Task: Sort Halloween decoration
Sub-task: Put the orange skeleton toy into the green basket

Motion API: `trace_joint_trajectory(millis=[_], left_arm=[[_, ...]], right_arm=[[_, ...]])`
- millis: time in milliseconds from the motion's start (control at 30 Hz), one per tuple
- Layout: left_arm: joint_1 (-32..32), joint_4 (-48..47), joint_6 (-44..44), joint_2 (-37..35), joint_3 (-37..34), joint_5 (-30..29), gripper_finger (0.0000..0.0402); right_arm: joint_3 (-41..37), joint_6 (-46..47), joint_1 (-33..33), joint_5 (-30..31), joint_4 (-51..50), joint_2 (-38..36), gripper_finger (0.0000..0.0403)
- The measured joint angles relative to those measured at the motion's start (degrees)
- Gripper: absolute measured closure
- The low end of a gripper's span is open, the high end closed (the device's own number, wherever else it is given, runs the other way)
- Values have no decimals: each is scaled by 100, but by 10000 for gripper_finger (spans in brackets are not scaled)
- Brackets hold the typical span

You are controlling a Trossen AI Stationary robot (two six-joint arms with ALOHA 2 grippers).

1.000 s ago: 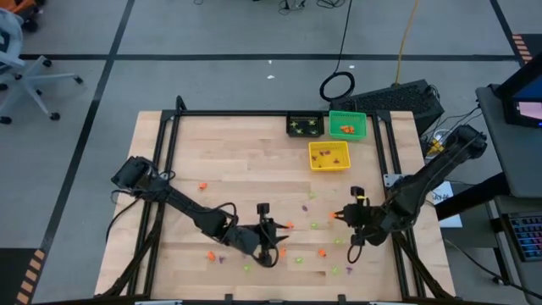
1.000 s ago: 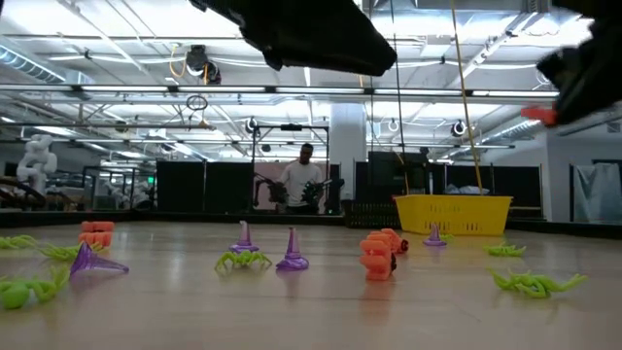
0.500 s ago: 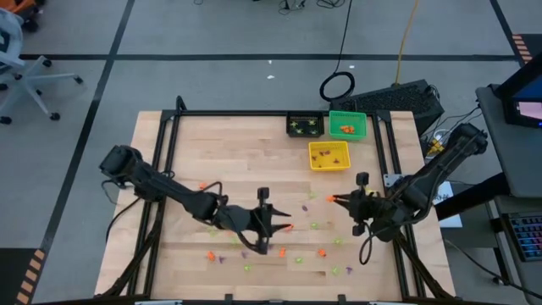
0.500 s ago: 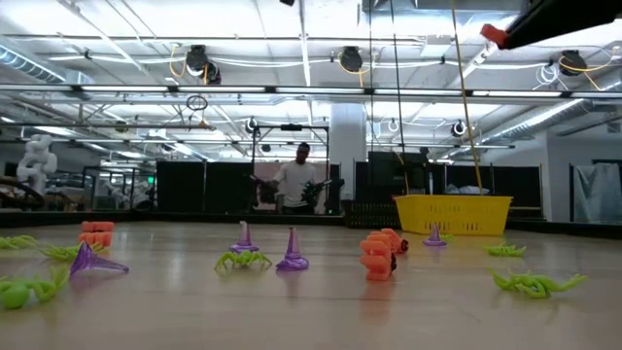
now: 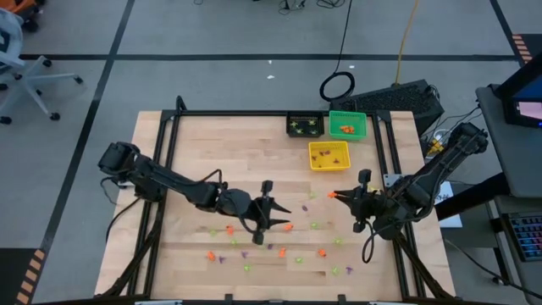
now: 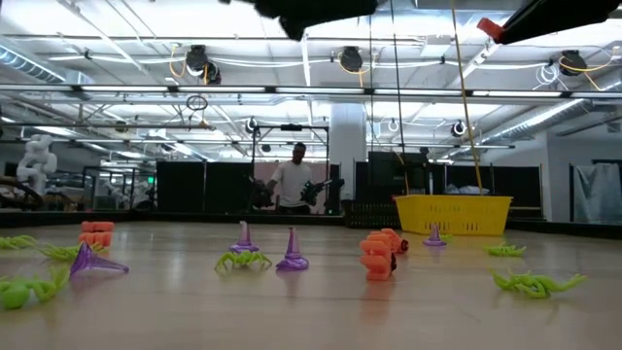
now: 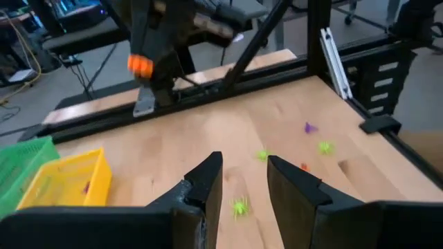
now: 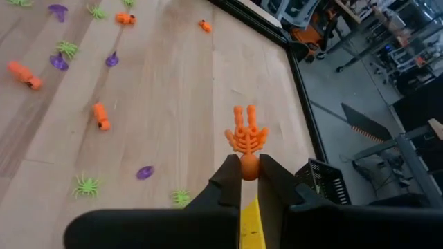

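Halloween decoration [image 5: 288, 227] scattered over the desk [image 5: 246, 161]. Orange skeleton hand [image 8: 246, 137] clamped in the right fingers [image 8: 248, 173], long axis pointing out past the tips, green bin [image 5: 347, 125] lying off to the side. Left fingers [image 7: 243, 181] apart, empty, above green spiders. Skeleton shape clear only from the right wrist.

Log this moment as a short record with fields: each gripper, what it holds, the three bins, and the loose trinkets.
right gripper: shut on an orange skeleton-hand trinket, raised above the wooden table near its right edge
left gripper: part open, holding nothing, above the table's middle
bins: black square bin, green square bin and yellow square bin at the far right of the table
green bin contents: orange pieces
loose trinkets: small orange, purple and light-green pieces scattered over the table's near half
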Motion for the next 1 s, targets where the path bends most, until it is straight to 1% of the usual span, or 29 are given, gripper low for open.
trace_joint_trajectory(millis=[100, 200, 300, 433, 633, 767, 867, 1000], left_arm=[[68, 825, -258, -66, -539, -2, 288], [92, 1386, -395, -140, -975, -74, 288], [52, 1633, -586, -200, -1146, -430, 288], [-72, 1652, -599, -276, -1201, -654, 288], [-212, 1720, -597, -347, -1203, -651, 288], [-258, 1592, -601, -346, -1203, -624, 288], [-293, 1322, -715, -344, -1203, -603, 288], [-339, 1216, -920, -344, -1203, -601, 288]], right_arm=[[0, -237, 0, 2, 43, 2, 399], [0, -731, 0, 8, 106, 0, 399], [0, -1221, 0, 148, 207, 2, 399], [2, -1788, 0, 309, 344, 6, 399], [2, -2589, -2, 725, 354, 66, 399], [2, -3166, -2, 752, 425, 85, 398], [2, -3329, -2, 754, 557, 85, 398], [2, -3659, -2, 752, 564, 87, 398]])
